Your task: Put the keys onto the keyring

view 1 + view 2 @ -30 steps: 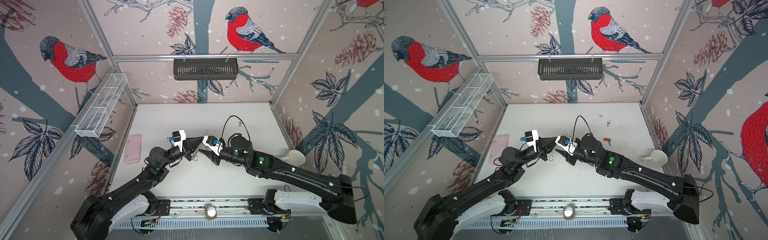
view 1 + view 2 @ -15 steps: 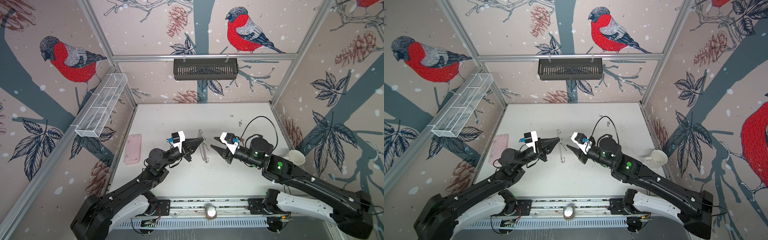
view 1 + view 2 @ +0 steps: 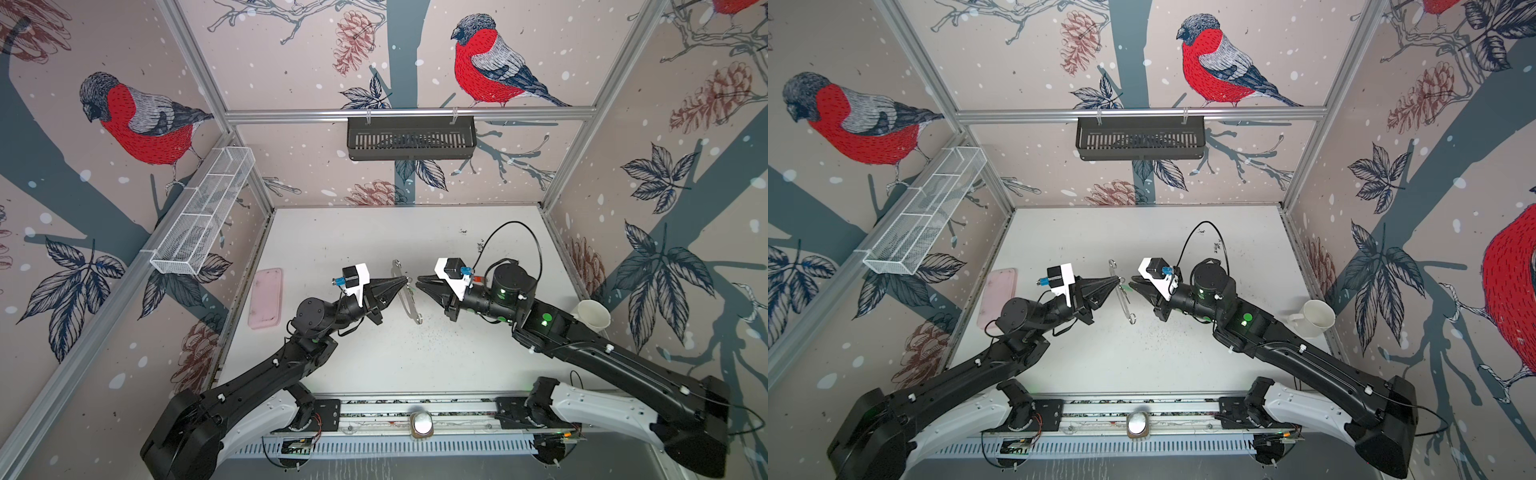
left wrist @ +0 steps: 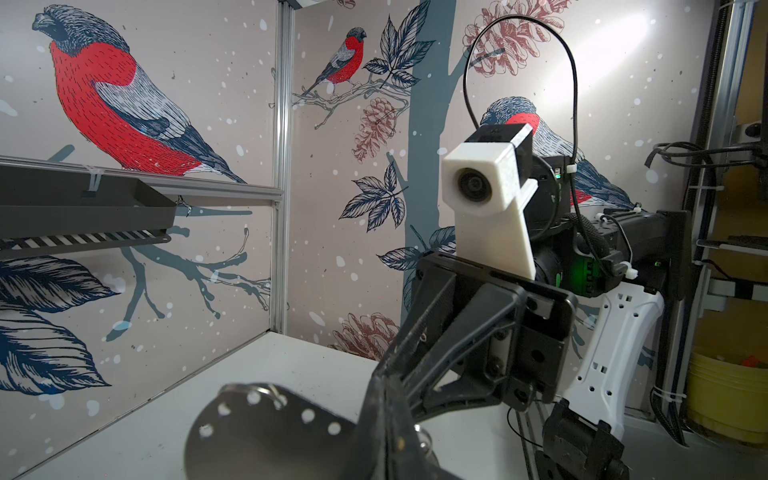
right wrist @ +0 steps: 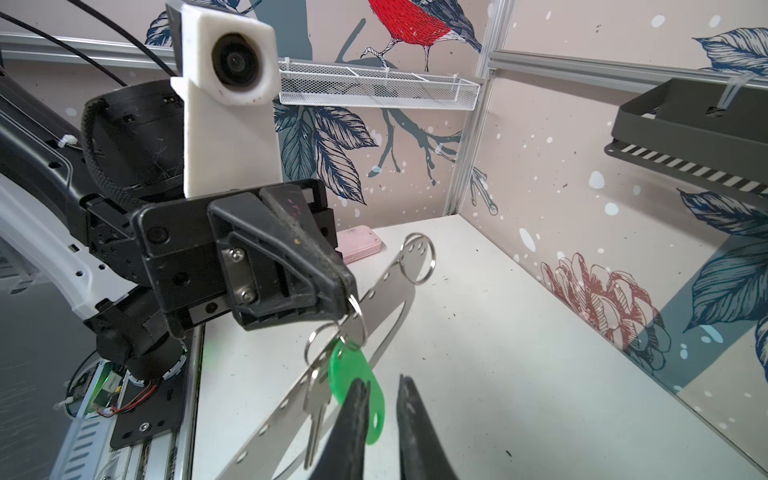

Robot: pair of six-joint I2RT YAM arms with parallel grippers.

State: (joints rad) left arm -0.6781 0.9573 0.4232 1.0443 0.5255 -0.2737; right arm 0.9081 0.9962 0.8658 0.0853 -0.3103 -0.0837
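Two hands are meeting tip to tip over the middle of the worktop [image 3: 395, 361]. The left hand [image 3: 403, 283] is pressing its fingers together on the keyring [image 3: 410, 305], pinching it at its edge, right where a small ring is sitting. In the right wrist view that pinch [image 5: 345, 291] is showing plainly. The keyring [image 5: 392, 284] is running slantwise behind the fingertips, its row of edge holes is showing, and another ring [image 5: 417, 257] is hanging at its far end.

The green key [image 5: 353, 370] is dangling from linked rings just under the left fingertips, with its metal blade pointing down beside the tag.

The right hand [image 5: 384, 386] is facing the left one, with its fingers [image 5: 353, 424] standing slightly apart and gripping nothing. The gap between them is bare, and the green tag is lying behind one finger. In both top views the right hand [image 3: 1133, 284] is hovering just beside the keyring [image 3: 1125, 301], which is turning its thin edge toward the camera. Whether its lower end is touching the worktop I cannot tell.

Farther out, a sliver of red-orange [image 3: 478, 277] is peeking out behind the right wrist camera, too little to tell more. The case [image 3: 266, 297] is lying flat near the worktop's left edge, well apart from the hands. The mug [image 3: 592, 316] is sitting at the right edge, beside the right arm.
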